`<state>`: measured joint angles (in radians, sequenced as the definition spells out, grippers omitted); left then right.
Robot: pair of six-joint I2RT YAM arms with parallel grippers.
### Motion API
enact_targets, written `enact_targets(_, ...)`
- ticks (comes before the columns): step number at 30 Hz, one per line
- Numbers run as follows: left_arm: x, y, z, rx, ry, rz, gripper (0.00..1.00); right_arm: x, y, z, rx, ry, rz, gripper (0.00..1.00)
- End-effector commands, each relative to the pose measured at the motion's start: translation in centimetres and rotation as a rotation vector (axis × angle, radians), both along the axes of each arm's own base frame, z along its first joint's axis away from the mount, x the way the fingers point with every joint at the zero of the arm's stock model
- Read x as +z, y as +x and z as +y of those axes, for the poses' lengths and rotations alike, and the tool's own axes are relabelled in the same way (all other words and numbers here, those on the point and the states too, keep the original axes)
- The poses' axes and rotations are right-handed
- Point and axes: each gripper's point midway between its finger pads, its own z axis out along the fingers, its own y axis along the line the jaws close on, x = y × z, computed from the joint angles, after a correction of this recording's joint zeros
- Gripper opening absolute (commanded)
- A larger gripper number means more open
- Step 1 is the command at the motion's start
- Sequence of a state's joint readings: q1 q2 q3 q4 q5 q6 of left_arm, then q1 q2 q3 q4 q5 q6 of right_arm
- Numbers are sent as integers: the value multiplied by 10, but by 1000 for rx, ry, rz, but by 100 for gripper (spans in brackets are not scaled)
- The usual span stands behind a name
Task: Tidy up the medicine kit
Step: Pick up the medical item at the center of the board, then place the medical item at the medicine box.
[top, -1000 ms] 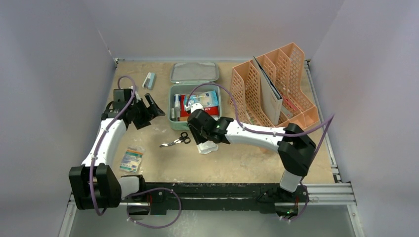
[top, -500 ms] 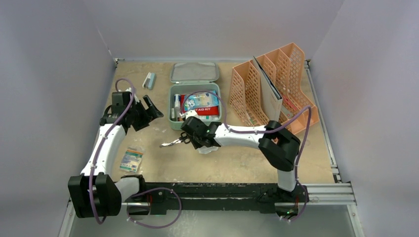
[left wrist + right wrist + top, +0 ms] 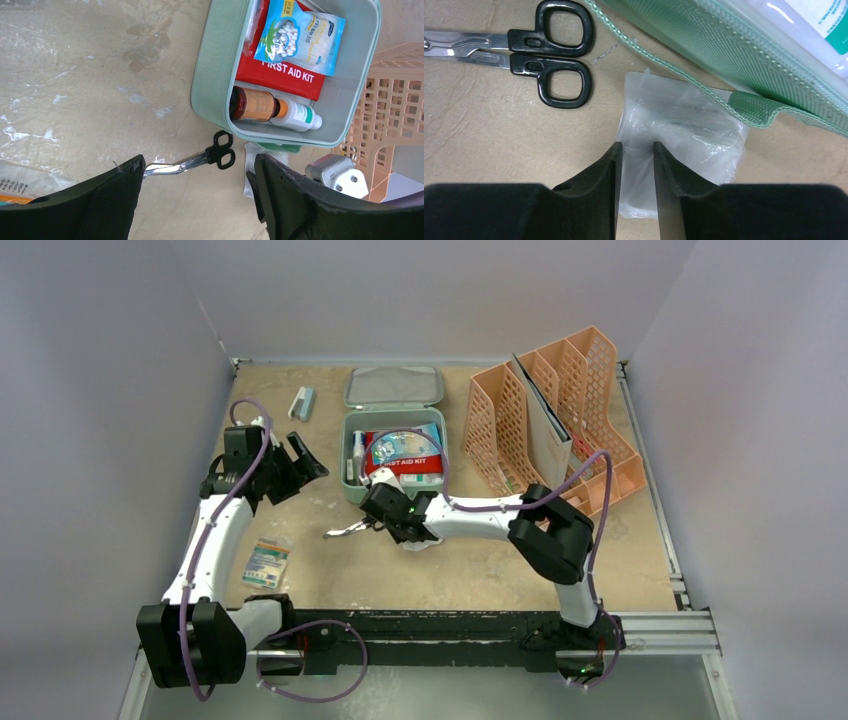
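The medicine kit (image 3: 347, 462), a mint-green box, stands open at the back middle of the table. In it lie a red first aid pouch (image 3: 280, 77), a cotton swab bag (image 3: 300, 35) and a brown bottle (image 3: 255, 104). In front of the box lie black-handled scissors (image 3: 549, 50) and a clear plastic packet (image 3: 684, 125). My right gripper (image 3: 638, 150) hovers low over the packet's left edge, its jaws a narrow gap apart with plastic showing between them. My left gripper (image 3: 200, 200) hangs wide open and empty, left of the kit, behind the scissors' blades (image 3: 172, 167).
The kit's lid (image 3: 393, 386) lies behind the box. A peach mesh file rack (image 3: 560, 420) stands at the back right. A small printed packet (image 3: 265, 562) lies near the left arm's base. A small teal and white item (image 3: 302, 402) sits at the back left.
My right gripper has moved down to the clear packet, and its jaws have narrowed. The left arm has barely shifted.
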<state>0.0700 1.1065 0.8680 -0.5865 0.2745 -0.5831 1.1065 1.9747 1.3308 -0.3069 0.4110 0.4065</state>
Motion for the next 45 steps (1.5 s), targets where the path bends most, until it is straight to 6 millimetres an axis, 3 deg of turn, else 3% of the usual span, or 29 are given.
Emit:
enact_targets(1,6,2,2,2,15,-38,78,3,3,-7,-9,-46,-32,29)
enact_targets(8,4,2,2,6,11,-32,76,23,-6,-1,46,-25,-51,1)
enact_targets(20,3,-2,-4,-17,-13,-19,74,86,-32,8,123,160,3,0)
enact_targets(29,6,-10,-5,-32,-3,-38,73,149,-30,21,147,291,-50,0)
enact_targets(36,8,-19,-18,-70,-64,-42,71,189,11,23,96,267,-231,0)
enact_targets(45,9,-29,-28,-120,-66,-59,71,194,77,16,-9,291,-266,0)
